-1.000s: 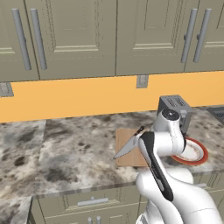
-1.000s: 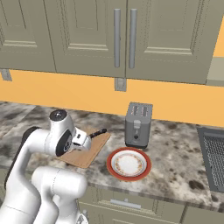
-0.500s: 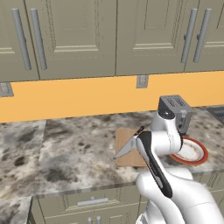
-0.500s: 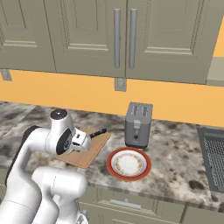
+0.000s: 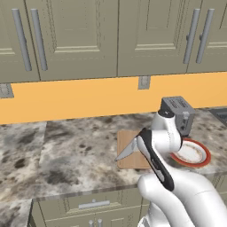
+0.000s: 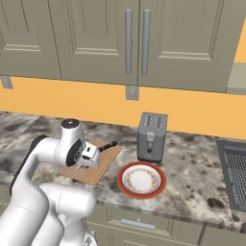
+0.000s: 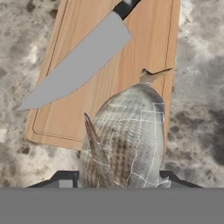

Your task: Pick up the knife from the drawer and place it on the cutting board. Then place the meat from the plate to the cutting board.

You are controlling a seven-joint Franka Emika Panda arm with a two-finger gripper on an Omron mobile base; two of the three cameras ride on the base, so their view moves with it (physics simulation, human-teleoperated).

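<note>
Partly hidden — knife (image 7: 81,63) handle, end effector (image 7: 118,177) fingertips.

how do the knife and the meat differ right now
The knife is flat, plain silver-grey with a black handle; the meat is a rounded, pale speckled, scaly lump with fins. The knife lies free across the cutting board, its tip past one edge; the meat sits between the gripper fingers. Both are over the board.

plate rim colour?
Red-orange rim on the plate, pale patterned centre; clearest in the right base view.
</note>
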